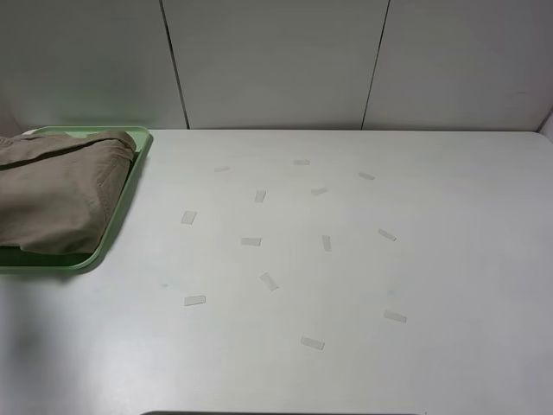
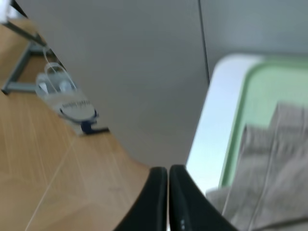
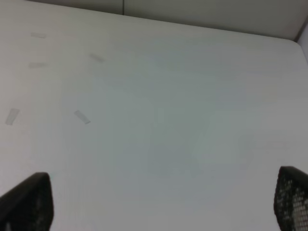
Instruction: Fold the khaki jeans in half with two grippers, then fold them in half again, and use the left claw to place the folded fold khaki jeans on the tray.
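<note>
the folded khaki jeans (image 1: pixel 54 197) overhang the tray (image 1: pixel 111 240) rim and may slide off (left end effector (image 2: pixel 168 202) pinched empty, right end effector (image 3: pixel 159 202) wide).

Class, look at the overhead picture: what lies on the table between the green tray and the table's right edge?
Only short strips of clear tape scattered over the white table; nothing else lies right of the tray holding the folded khaki jeans. The exterior high view shows this.

Only the fingers show. The left gripper (image 2: pixel 168 202) has two smooth, glossy black fingers (image 2: pixel 150 204) tapering to rounded points. The right gripper (image 3: pixel 159 204) has blunt matte black fingers (image 3: pixel 292 197), one with a finely dotted, mesh-like texture.
</note>
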Action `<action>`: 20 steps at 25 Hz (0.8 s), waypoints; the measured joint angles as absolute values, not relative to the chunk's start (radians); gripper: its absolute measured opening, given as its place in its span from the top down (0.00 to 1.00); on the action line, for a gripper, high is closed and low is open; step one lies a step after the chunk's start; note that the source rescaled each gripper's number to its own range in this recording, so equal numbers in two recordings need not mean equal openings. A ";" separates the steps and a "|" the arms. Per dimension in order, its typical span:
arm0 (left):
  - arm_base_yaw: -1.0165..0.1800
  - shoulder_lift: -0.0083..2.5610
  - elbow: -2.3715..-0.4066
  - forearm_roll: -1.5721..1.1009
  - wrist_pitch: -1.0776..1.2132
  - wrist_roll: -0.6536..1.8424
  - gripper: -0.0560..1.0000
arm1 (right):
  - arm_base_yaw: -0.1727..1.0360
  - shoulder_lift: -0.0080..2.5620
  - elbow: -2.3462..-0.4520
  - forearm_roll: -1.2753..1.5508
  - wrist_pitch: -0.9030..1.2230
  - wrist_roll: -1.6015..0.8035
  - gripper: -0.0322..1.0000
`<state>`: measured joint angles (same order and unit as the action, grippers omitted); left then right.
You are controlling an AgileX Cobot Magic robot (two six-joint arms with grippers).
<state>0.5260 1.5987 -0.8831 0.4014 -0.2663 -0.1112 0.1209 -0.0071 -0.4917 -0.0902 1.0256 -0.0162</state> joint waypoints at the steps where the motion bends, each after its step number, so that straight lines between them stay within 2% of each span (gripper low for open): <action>1: 0.525 1.573 -0.883 0.420 -0.260 -0.142 0.90 | 0.121 -0.007 -0.492 -0.090 1.026 -0.016 0.00; 3: 0.519 1.512 -0.882 0.467 -0.240 -0.201 0.83 | 0.121 -0.007 -0.492 -0.090 1.026 -0.016 0.00; 9: 0.452 1.336 -0.883 0.539 -0.167 -0.258 0.48 | 0.121 -0.007 -0.492 -0.090 1.026 -0.016 0.00; 11: 0.420 1.279 -0.883 0.542 -0.120 -0.258 0.41 | 0.121 -0.007 -0.492 -0.090 1.026 -0.016 0.00; 16: 0.347 1.173 -0.883 0.542 0.006 -0.205 0.33 | 0.121 -0.007 -0.492 -0.090 1.026 -0.016 0.00; 20: 0.259 1.034 -0.883 0.386 0.112 0.018 0.29 | 0.121 -0.007 -0.492 -0.090 1.026 -0.016 0.00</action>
<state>0.2586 1.0340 -0.8827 0.3857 0.1116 0.0182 0.1209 -0.0071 -0.4917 -0.0902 1.0256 -0.0162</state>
